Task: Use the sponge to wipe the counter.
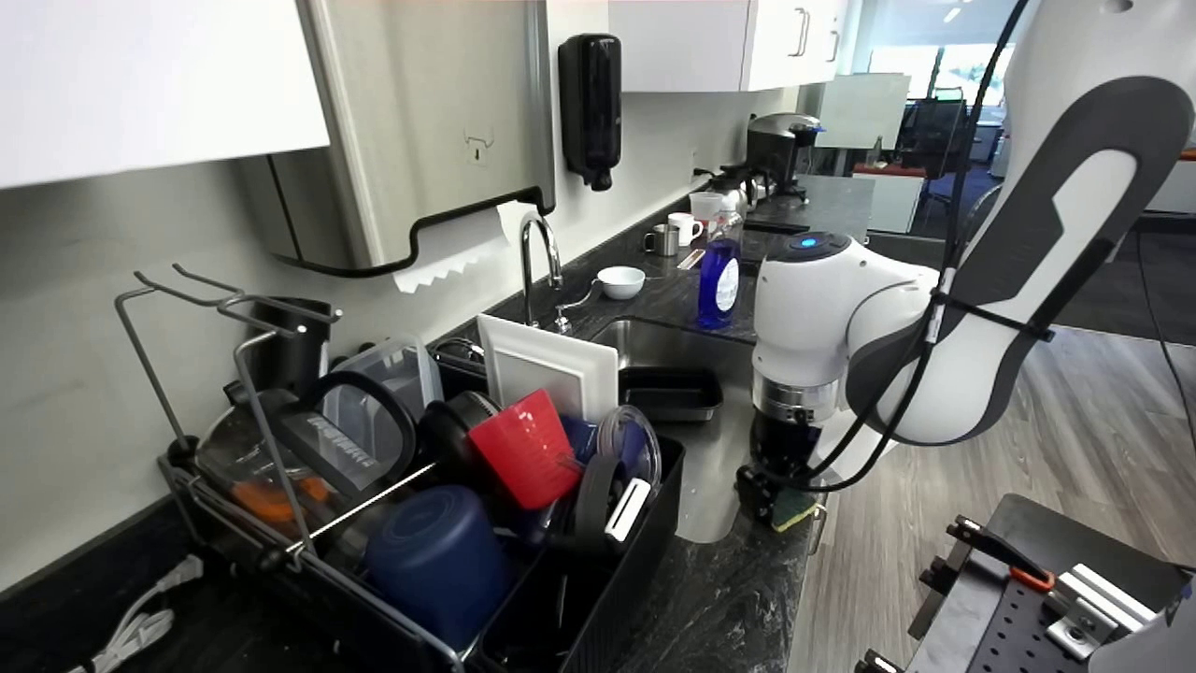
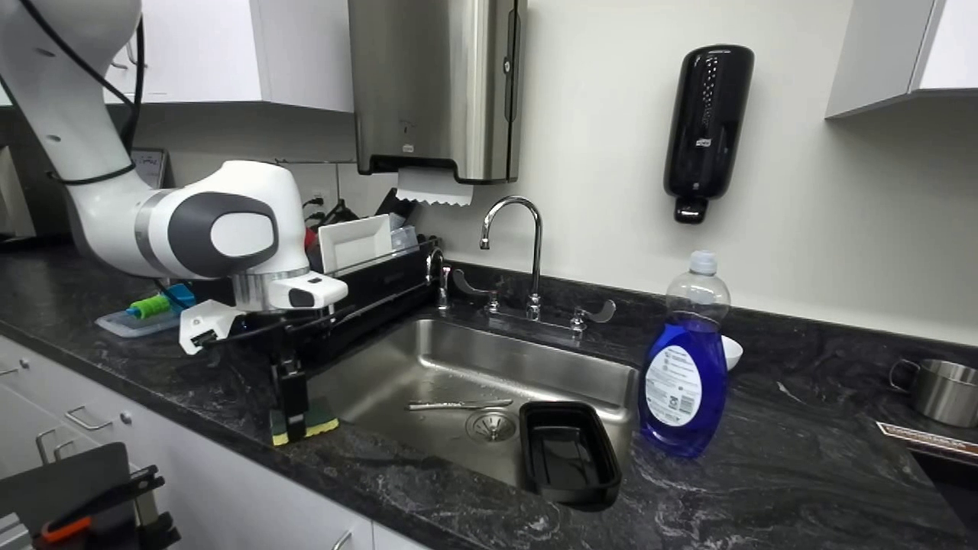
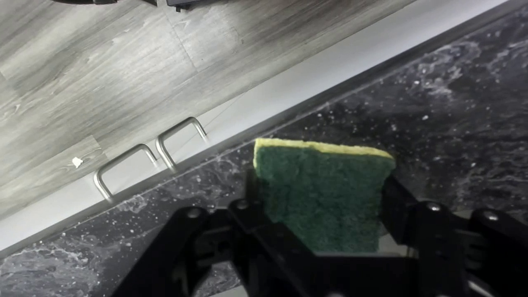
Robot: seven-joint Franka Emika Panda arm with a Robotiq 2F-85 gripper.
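Observation:
The sponge shows a dark green scouring face and yellow edges in the wrist view point(image 3: 326, 198). It also shows low beside the sink in both exterior views point(image 1: 794, 510) point(image 2: 321, 423). My gripper point(image 3: 321, 183) points down with one black finger pressed to each side of the sponge, shut on it. It also shows in both exterior views point(image 1: 768, 495) point(image 2: 292, 412). The sponge lies flat on or just above the black veined counter point(image 2: 779, 473), near the front edge between the sink and dish rack. Its underside is hidden. The counter also shows in the wrist view point(image 3: 433, 90).
The steel sink point(image 2: 367, 382) holds a black tray point(image 2: 569, 451). A blue soap bottle point(image 2: 684, 382) stands beside it. A full dish rack point(image 1: 645, 561) stands on the counter. The faucet point(image 2: 536, 252) rises behind the sink. A dark cart point(image 1: 1056, 533) stands before the counter.

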